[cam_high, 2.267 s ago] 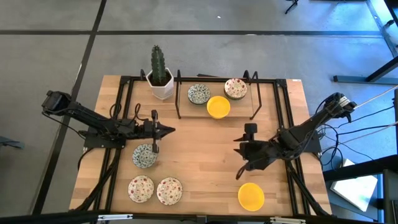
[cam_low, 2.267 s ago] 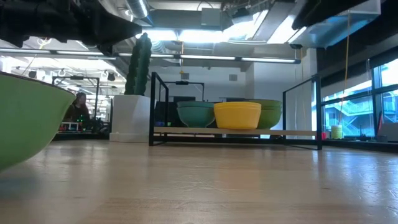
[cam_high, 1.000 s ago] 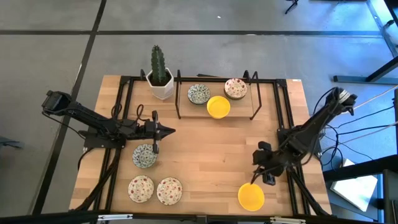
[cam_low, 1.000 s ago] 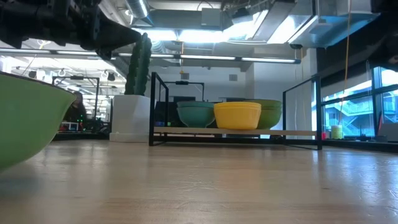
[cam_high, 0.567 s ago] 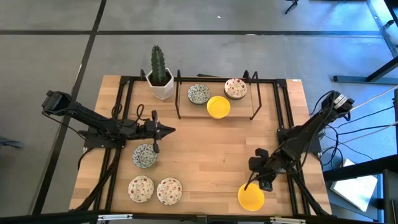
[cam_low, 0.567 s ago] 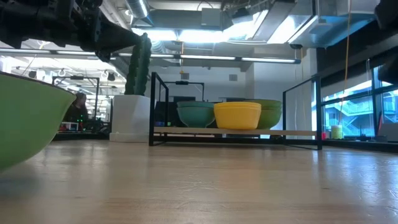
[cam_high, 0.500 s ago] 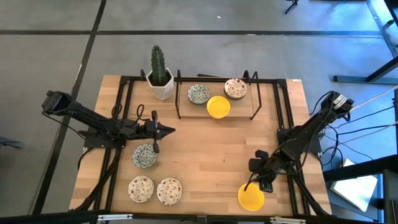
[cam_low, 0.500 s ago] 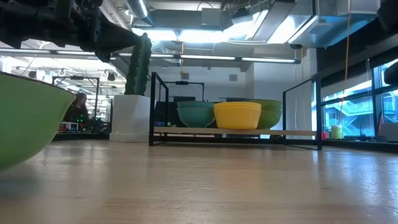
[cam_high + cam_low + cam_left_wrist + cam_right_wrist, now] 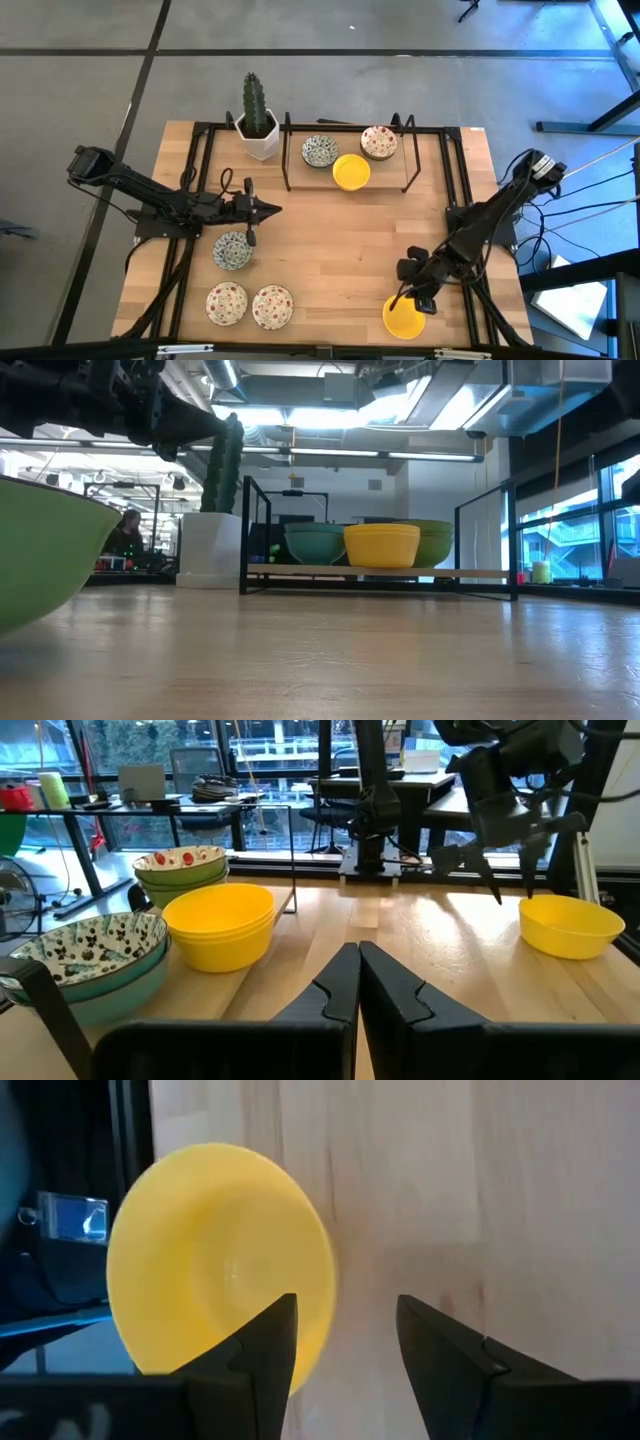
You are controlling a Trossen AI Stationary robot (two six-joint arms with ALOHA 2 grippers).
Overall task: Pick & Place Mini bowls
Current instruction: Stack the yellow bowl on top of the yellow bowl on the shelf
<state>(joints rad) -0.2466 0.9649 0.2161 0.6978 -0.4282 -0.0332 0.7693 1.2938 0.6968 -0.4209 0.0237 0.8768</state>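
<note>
- Wooden table (image 9: 330, 240) under a dark frame, an office room with windows beyond it.
- Lone yellow bowl (image 9: 404, 316) sits near the table's front right edge, on the bare wood.
- Right gripper (image 9: 408, 296) hangs just over that bowl's rim, jaws partly open, one finger (image 9: 262, 1342) above the bowl and the other over wood; nothing gripped.
- Three bowl stacks sit in the rack (image 9: 290, 170) at the back: blue-green patterned (image 9: 320, 151), yellow (image 9: 351, 171), red-speckled (image 9: 379, 141).
- Three more bowls lie front left.
- Left gripper (image 9: 272, 209) waits at mid-left, jaws pressed together, empty.

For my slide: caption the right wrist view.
Open right tool poised above the rim of a yellow bowl on the wooden table.
</note>
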